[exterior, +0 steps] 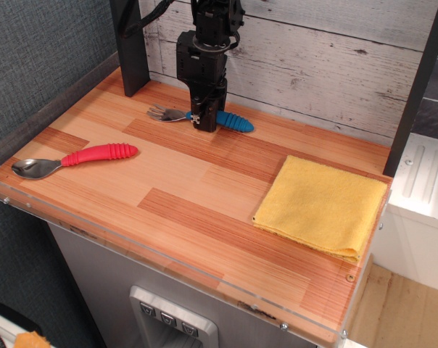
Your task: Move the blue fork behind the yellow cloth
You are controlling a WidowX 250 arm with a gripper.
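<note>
We see a wooden striped counter [183, 181] with a clear plastic edge at the front; behind it stands a wall of pale grey wooden planks [335, 58]. The robot's black hand [204, 123] points straight down at the back of the counter; it sits right on top of the small blue fork with a chunky ribbed plastic handle [232, 122], where the handle meets the metal part. The fork lies flat on the wood; its silver tines stick out to the left of the hand and its blue handle sticks out to the right. The hand's fingers look close on both sides of the fork, but we cannot tell if they are pinching it or just next to it. The flat folded yellow cloth of soft fabric [322, 206] lies at the right side of the counter, well apart from the fork; nothing is on it. A silver spoon with a red ribbed handle [77, 158] lies near the front left corner, far from the hand. A black post [132, 43] stands in the back left corner.
</note>
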